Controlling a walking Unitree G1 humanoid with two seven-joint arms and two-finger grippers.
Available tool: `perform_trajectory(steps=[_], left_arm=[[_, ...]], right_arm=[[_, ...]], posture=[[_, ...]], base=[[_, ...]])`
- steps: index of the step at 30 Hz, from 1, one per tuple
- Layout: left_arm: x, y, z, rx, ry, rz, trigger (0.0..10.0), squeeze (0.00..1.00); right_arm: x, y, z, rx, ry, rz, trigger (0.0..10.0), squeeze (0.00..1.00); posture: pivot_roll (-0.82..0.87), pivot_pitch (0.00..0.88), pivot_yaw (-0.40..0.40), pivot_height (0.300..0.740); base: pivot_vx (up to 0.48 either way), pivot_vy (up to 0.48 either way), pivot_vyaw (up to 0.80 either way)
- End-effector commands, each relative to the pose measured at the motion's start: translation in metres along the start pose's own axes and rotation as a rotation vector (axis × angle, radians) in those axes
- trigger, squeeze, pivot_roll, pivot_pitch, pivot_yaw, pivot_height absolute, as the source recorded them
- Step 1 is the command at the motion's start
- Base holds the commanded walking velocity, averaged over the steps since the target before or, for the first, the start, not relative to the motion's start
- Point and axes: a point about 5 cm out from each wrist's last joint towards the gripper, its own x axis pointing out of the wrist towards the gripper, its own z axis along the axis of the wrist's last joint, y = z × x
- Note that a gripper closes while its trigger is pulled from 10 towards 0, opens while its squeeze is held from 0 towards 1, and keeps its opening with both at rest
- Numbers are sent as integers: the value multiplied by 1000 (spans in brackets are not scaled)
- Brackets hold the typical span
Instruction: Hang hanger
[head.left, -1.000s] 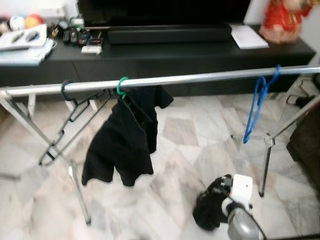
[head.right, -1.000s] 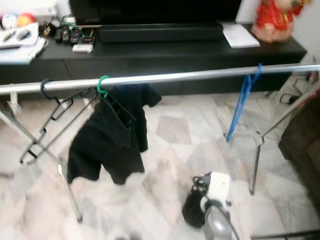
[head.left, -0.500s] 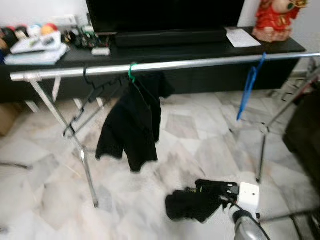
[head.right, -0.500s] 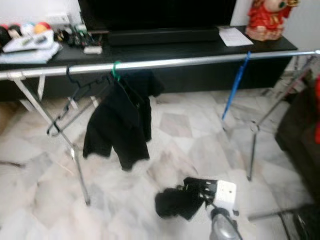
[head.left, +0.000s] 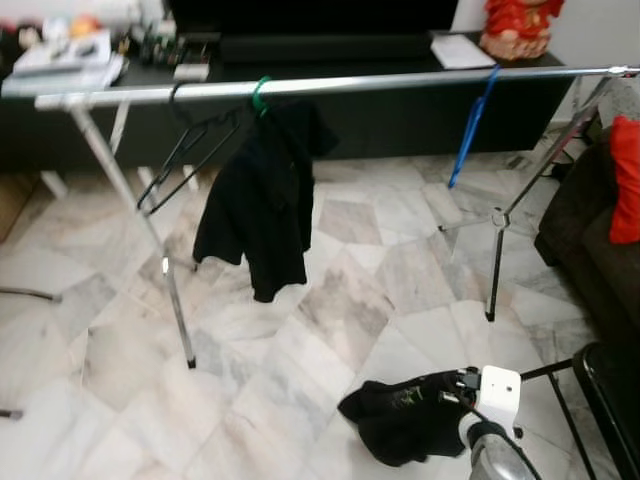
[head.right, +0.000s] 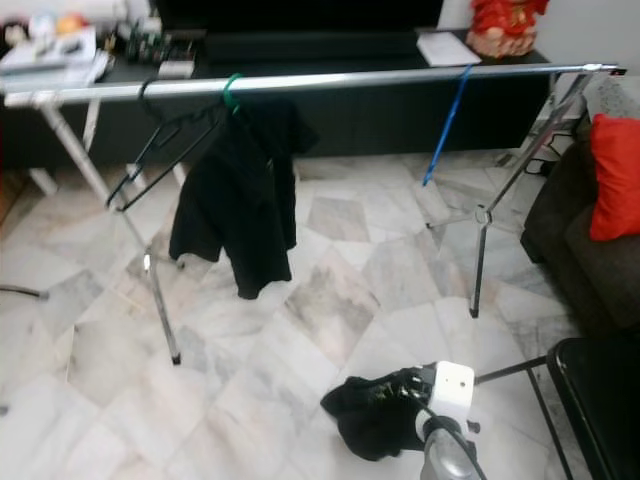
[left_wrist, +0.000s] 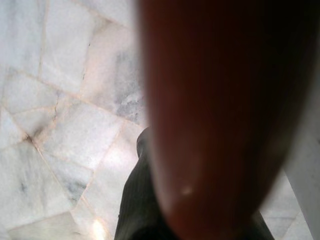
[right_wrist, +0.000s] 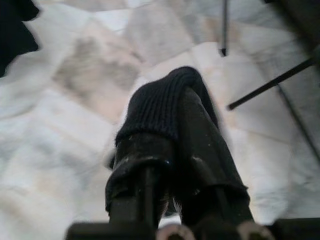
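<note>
The robot is backing away from the drying rack rail (head.left: 330, 85), the right claw (head.left: 462, 385) apparently gripping a black garment (head.left: 405, 425), leaving the blue hanger (head.left: 470, 125) hanging unused, farther off.

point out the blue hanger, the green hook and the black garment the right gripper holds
blue hanger (head.left: 468, 135), left eye view, on its long side
green hook (head.left: 260, 93), left eye view, on its curve over the rail
black garment (head.left: 400, 425), left eye view, mid-cloth
</note>
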Motion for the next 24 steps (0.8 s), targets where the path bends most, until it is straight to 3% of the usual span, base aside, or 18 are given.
perform_trajectory(steps=[1, 8, 12, 24], left_arm=[[-2, -6, -11, -1, 41, -11, 10000, 0], [2, -17, 9, 1, 9, -18, 10000, 0], [4, -32, 24, 1, -5, -28, 10000, 0], [4, -32, 24, 1, -5, -28, 10000, 0]], right_arm=[[1, -4, 3, -4, -10, -8, 10000, 0], [5, -1, 11, 0, -33, 1, 10000, 0], [6, 0, 13, 1, -38, 6, 10000, 0], [6, 0, 13, 1, -38, 6, 10000, 0]], posture=[[-25, 189, -23, 740], [-23, 191, -25, 740], [-22, 192, -25, 740], [-22, 192, -25, 740]], base=[[-337, 0, 0], [-334, 0, 0], [-333, 0, 0], [-337, 0, 0]])
